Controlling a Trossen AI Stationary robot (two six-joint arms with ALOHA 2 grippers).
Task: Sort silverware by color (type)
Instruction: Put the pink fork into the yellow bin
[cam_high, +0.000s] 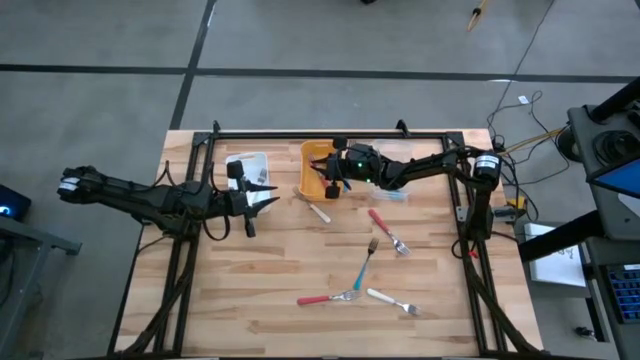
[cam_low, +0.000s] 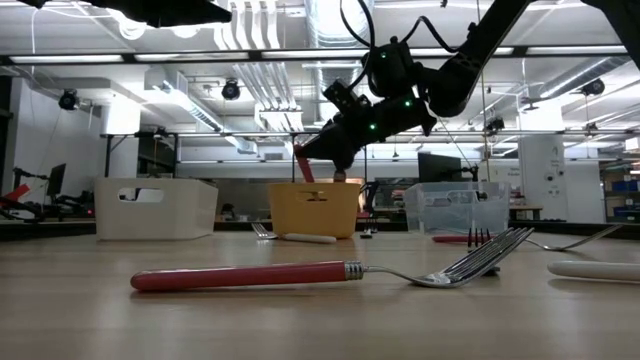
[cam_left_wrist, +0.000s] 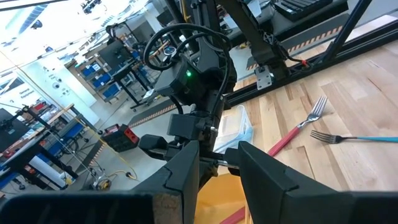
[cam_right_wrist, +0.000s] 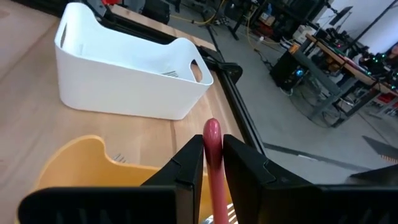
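Silverware is what I am sorting, and the step in hand looks like dropping a red-handled piece into the orange bin (cam_high: 316, 168). Starting with the biggest things: the wooden table (cam_high: 280, 290) carries three bins along its far side, the white bin (cam_right_wrist: 124, 81) nearest my left arm, the orange one in the middle, and a clear bin (cam_low: 455, 208) beyond it. My right gripper (cam_right_wrist: 212, 163) hangs over the orange bin with its fingers pinched tight on the red-handled utensil (cam_right_wrist: 213, 155), handle end poking up between them; its head is hidden below, so I cannot tell whether it is a fork. To do this well, I judge I should keep the piece over the middle of the bin, lower a little so it does not bounce off the rim, then part the fingers and lift straight up. My left gripper (cam_left_wrist: 217, 163) waits beside the white bin, fingers a little apart with nothing between them. Sorting is far from finished: a red fork (cam_high: 388, 231), a teal fork (cam_high: 365, 262), another red fork (cam_high: 328, 298), a white fork (cam_high: 392, 300) and a white-handled piece (cam_high: 313, 207) lie loose on the wood.
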